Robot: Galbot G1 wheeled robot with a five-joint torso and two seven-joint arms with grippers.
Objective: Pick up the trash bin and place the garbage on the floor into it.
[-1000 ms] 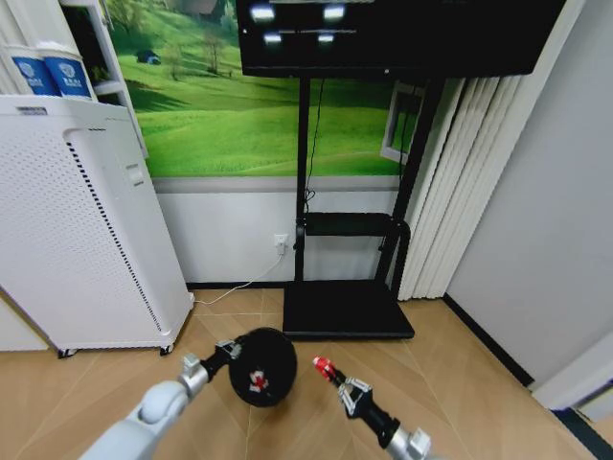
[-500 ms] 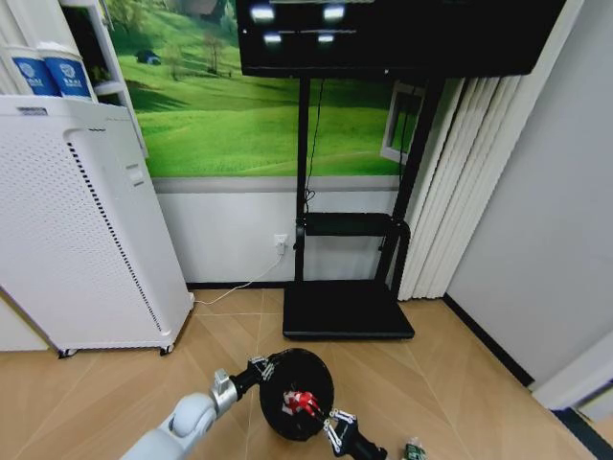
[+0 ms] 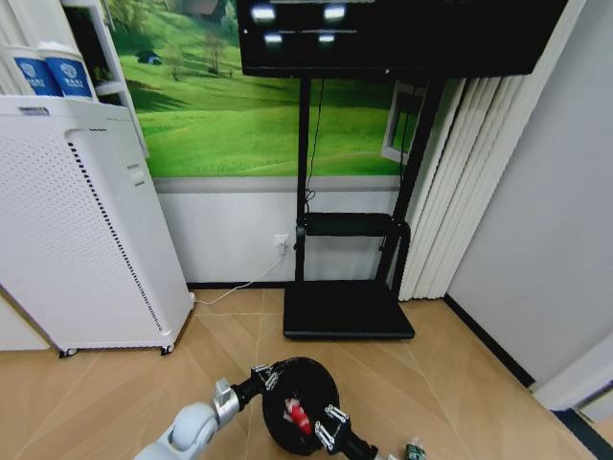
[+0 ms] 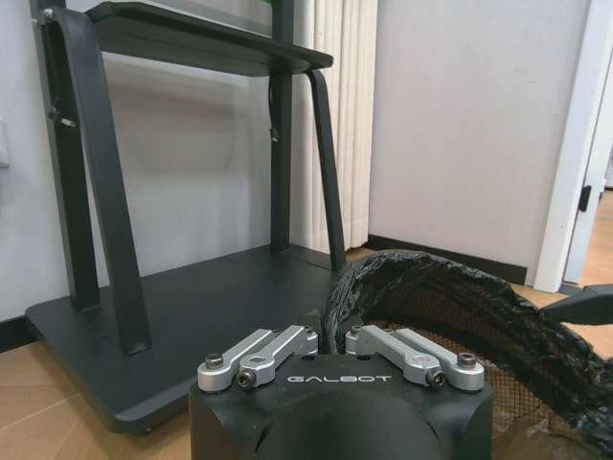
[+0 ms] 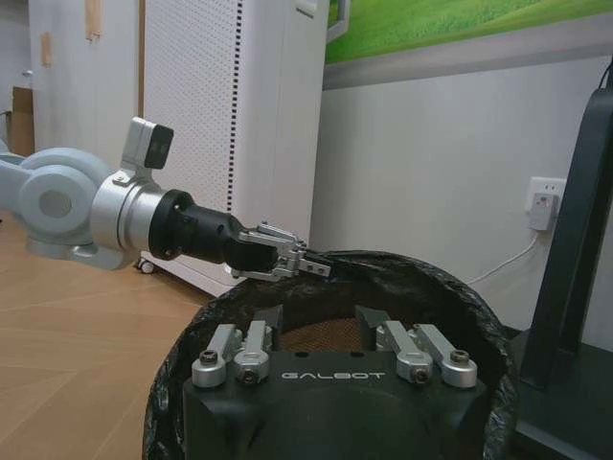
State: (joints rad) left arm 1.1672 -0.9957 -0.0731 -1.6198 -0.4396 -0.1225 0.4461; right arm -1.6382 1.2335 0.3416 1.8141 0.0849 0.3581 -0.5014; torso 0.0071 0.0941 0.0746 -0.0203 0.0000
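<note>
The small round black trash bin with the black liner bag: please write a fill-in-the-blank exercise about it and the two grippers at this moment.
1. The left gripper is shut on the ____ of the small round black trash bin.
2. The right gripper hangs over the bin's open ____.
3. Red-and-white wrapper pieces lie ____ the bin.
4. A small green-and-clear piece lies on the wooden ____ beside the bin.

Missing words: rim; top; inside; floor
</note>
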